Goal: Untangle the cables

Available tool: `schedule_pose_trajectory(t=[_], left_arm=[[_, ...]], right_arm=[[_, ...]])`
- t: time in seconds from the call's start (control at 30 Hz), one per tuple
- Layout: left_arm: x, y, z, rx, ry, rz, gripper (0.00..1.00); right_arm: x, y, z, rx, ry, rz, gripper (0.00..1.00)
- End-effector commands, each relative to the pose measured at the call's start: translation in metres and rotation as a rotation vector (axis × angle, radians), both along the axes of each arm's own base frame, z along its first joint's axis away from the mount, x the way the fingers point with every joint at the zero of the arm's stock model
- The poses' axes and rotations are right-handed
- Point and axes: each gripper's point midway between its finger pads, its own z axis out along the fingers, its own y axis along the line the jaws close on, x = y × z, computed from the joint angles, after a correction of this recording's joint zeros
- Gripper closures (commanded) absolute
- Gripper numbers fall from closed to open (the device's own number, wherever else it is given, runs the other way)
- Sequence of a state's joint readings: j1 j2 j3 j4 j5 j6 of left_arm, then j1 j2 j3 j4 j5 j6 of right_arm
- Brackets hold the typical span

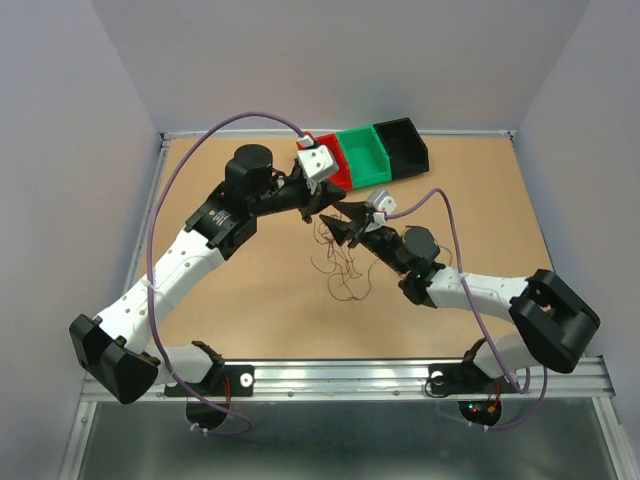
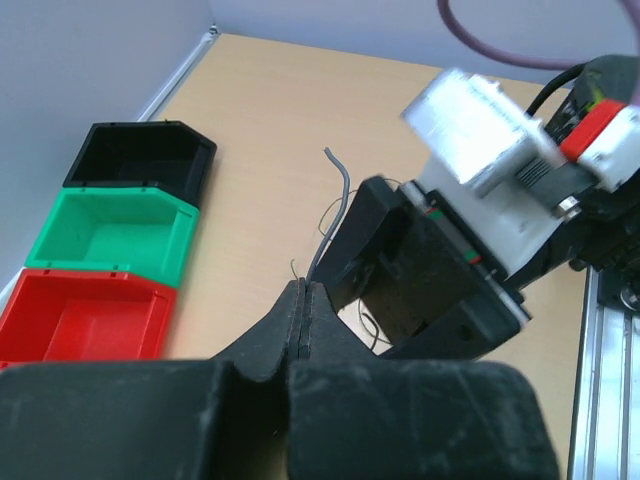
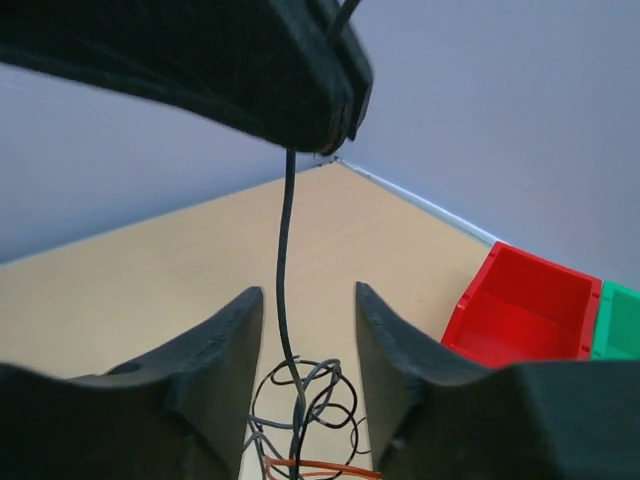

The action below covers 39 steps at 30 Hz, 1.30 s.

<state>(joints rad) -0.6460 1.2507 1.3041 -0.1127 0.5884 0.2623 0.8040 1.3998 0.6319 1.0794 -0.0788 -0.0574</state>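
Near the red bin (image 3: 478, 305), the left gripper (image 2: 303, 292) pinches a dark cable (image 3: 285, 230) (it hangs straight down) in closed jaws; the right gripper (image 3: 308, 298) holds open jaws around it.

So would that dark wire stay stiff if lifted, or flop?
Probably floppy: the wire hangs limp from the shut left gripper. Likely very light, being hair-thin. It may drag the curly clump along, running into it.
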Motion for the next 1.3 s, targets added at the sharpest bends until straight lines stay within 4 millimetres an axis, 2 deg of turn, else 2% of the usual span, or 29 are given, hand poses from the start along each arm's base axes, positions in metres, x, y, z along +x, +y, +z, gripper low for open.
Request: schedule_pose_trajectory(t=[0.0, 0.03, 0.07, 0.13, 0.17, 0.23, 0.27, 0.3, 0.33, 0.43, 0.53, 0.57, 0.63, 0.67, 0.77, 0.87, 0.9, 0.97, 1.0, 1.03, 1.07, 1.1, 1.17, 1.27], left_arm=[[-0.006, 0.004, 0.059, -0.101, -0.093, 0.015, 1.00], [-0.005, 0.005, 0.068, -0.115, -0.102, 0.026, 1.00], [0.002, 0.008, 0.099, -0.153, -0.143, 0.066, 1.00], [0.010, 0.015, 0.133, -0.182, -0.178, 0.134, 1.00], [0.018, 0.027, 0.182, -0.246, -0.251, 0.218, 1.00], [0.024, 0.043, 0.227, -0.305, -0.305, 0.311, 1.00], [0.023, 0.060, 0.275, -0.388, -0.371, 0.389, 1.00], [0.022, 0.070, 0.293, -0.419, -0.394, 0.425, 1.00], [0.018, 0.088, 0.327, -0.495, -0.442, 0.496, 1.00], [0.015, 0.116, 0.359, -0.583, -0.495, 0.605, 1.00], [0.019, 0.127, 0.357, -0.602, -0.526, 0.665, 1.00], [0.030, 0.128, 0.341, -0.565, -0.519, 0.711, 1.00], [0.038, 0.138, 0.338, -0.571, -0.530, 0.785, 1.00], [0.049, 0.150, 0.335, -0.567, -0.531, 0.878, 1.00], [0.061, 0.177, 0.344, -0.612, -0.536, 1.045, 1.00], [0.059, 0.202, 0.359, -0.675, -0.562, 1.173, 1.00], [0.057, 0.208, 0.364, -0.682, -0.588, 1.197, 1.00], [0.056, 0.210, 0.365, -0.675, -0.598, 1.208, 1.00], [0.058, 0.208, 0.362, -0.662, -0.600, 1.201, 1.00], [0.051, 0.205, 0.365, -0.670, -0.608, 1.152, 1.00], [0.062, 0.190, 0.346, -0.612, -0.590, 1.116, 1.00], [0.064, 0.181, 0.337, -0.592, -0.585, 1.078, 1.00], [0.066, 0.164, 0.315, -0.563, -0.561, 0.992, 1.00], [0.063, 0.147, 0.299, -0.555, -0.519, 0.899, 1.00]], right_arm=[[0.008, 0.015, 0.020, 0.035, -0.048, 0.025, 0.61], [0.007, 0.020, 0.012, 0.032, -0.021, 0.050, 0.63], [0.010, 0.025, -0.006, 0.013, 0.019, 0.060, 0.65], [0.007, 0.034, -0.034, 0.003, 0.085, 0.112, 0.68], [0.007, 0.041, -0.067, -0.014, 0.163, 0.134, 0.68], [0.005, 0.038, -0.086, 0.034, 0.186, 0.134, 0.68], [0.004, 0.037, -0.097, 0.078, 0.197, 0.139, 0.68], [0.002, 0.033, -0.107, 0.083, 0.213, 0.133, 0.69], [0.000, 0.032, -0.110, 0.096, 0.221, 0.137, 0.69], [0.002, 0.027, -0.108, 0.105, 0.219, 0.114, 0.72], [-0.001, 0.018, -0.102, 0.114, 0.209, 0.089, 0.72], [-0.002, 0.013, -0.105, 0.106, 0.213, 0.071, 0.72], [0.004, 0.002, -0.101, 0.123, 0.214, 0.008, 0.73], [0.003, -0.003, -0.105, 0.114, 0.222, -0.010, 0.74], [0.014, -0.023, -0.108, 0.127, 0.236, -0.133, 0.75], [0.019, -0.039, -0.113, 0.130, 0.247, -0.211, 0.83], [0.017, -0.041, -0.116, 0.122, 0.251, -0.216, 0.86], [0.012, -0.040, -0.114, 0.113, 0.242, -0.193, 0.85], [0.009, -0.039, -0.109, 0.116, 0.230, -0.174, 0.73], [0.001, -0.036, -0.108, 0.101, 0.222, -0.131, 0.61], [-0.003, -0.034, -0.105, 0.101, 0.214, -0.108, 0.51], [-0.007, -0.034, -0.097, 0.110, 0.199, -0.090, 0.41], [-0.016, -0.029, -0.091, 0.097, 0.187, -0.033, 0.34], [-0.026, -0.021, -0.067, 0.108, 0.137, 0.037, 0.33]])
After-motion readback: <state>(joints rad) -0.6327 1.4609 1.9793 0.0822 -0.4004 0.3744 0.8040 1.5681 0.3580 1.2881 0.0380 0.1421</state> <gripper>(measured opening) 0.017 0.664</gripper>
